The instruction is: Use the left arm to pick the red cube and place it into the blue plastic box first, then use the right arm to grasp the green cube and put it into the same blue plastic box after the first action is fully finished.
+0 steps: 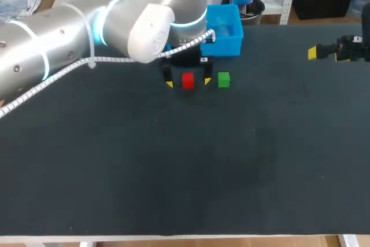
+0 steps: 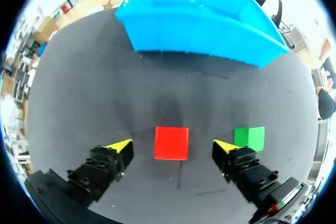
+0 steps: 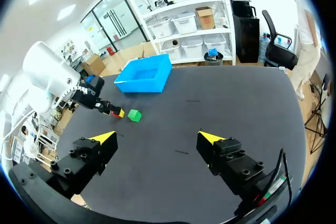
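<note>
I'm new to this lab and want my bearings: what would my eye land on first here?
The big silver left arm reaches over the dark table, and the left gripper stands open astride a red cube, with its fingers clear of it on both sides. A green cube sits just outside one finger, and a bright blue box stands behind both cubes. The right gripper hangs open and empty at the table's right side.

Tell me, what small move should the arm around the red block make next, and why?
Probably close the left gripper on the red cube. The cube sits on the table between the open fingers, a gap showing on each side, so nothing grips it yet. The blue box waits ahead; the green cube comes second.
</note>
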Motion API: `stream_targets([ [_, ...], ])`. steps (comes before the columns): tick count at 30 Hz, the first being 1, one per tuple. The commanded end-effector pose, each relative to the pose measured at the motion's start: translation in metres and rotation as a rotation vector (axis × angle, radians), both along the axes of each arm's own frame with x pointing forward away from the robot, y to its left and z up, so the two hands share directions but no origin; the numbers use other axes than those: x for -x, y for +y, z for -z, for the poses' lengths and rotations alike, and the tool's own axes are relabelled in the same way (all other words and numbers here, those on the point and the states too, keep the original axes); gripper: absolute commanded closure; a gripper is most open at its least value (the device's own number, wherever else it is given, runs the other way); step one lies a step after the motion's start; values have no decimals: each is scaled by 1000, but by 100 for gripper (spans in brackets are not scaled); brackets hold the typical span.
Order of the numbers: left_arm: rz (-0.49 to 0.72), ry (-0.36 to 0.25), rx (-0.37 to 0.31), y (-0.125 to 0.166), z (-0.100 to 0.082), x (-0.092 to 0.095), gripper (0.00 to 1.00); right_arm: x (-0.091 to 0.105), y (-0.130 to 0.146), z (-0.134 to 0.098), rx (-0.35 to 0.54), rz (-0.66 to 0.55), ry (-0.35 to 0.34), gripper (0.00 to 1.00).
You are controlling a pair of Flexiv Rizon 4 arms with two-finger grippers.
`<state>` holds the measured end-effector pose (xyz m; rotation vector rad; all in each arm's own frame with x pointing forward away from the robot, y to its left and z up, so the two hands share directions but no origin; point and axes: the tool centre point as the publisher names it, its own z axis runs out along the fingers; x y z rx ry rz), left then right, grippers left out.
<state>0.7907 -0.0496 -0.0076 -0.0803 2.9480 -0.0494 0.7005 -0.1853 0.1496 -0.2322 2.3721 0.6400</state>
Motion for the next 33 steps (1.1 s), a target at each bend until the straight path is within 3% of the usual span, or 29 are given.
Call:
stream_targets([
  [1,-5,7,1,-1,4,-3,84,0,0,0,0,-1,0,0],
  [2,-8,9,0,0,4,-3,98,0,0,0,0,-1,0,0],
  [3,-9,10,-1,0,5,-3,100,0,0,0,0,-1,0,0],
  [22,1,7,-13,2,5,-1,100,0,0,0,0,-1,0,0],
  [33,17,-52,-35,8,-24,-1,100,0,0,0,0,-1,0,0],
])
